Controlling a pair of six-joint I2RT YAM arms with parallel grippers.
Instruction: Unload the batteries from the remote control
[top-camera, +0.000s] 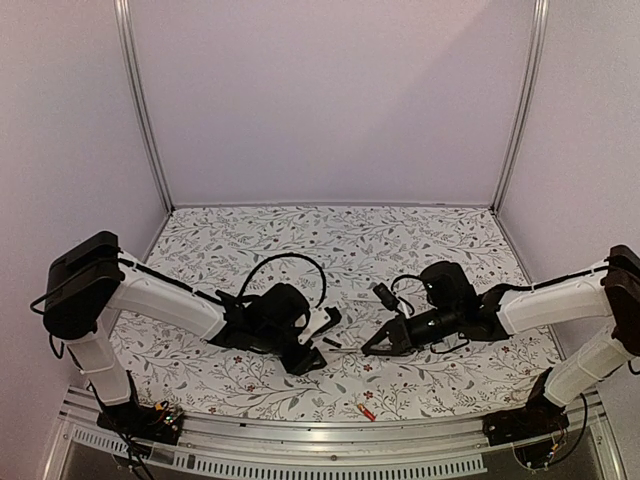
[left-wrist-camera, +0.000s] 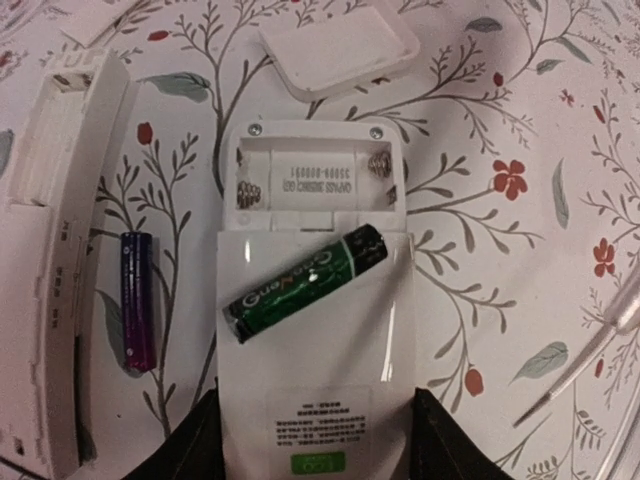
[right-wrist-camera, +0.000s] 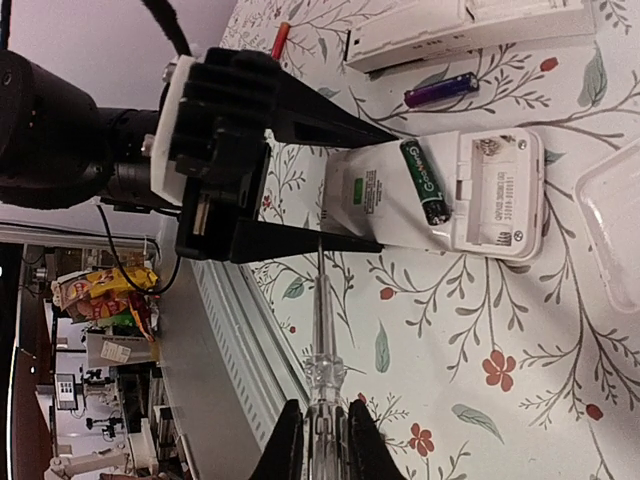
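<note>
On the leaf-patterned tablecloth (top-camera: 400, 240), the left gripper (right-wrist-camera: 385, 190) clamps the sides of a white rectangular plastic remote (left-wrist-camera: 330, 360) whose battery bay is open. The right gripper (right-wrist-camera: 318, 440) pinches a thin clear-handled metal tool (right-wrist-camera: 322, 330). A green-and-black cylindrical battery (left-wrist-camera: 305, 282) lies askew on the remote's back, and a purple cylindrical battery (left-wrist-camera: 138, 300) lies beside it on the cloth

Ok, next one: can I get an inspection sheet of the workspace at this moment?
Surface: floral cloth, flat.
Job's things: remote back up, compartment empty; green battery lying on it; purple battery on cloth beside second remote; red battery near front rail.
Clutter: loose cover on cloth.
Grippers: left gripper shut on remote; right gripper shut on tool.
Cables: black cable loops above left wrist.
Surroundings: white walls.
</note>
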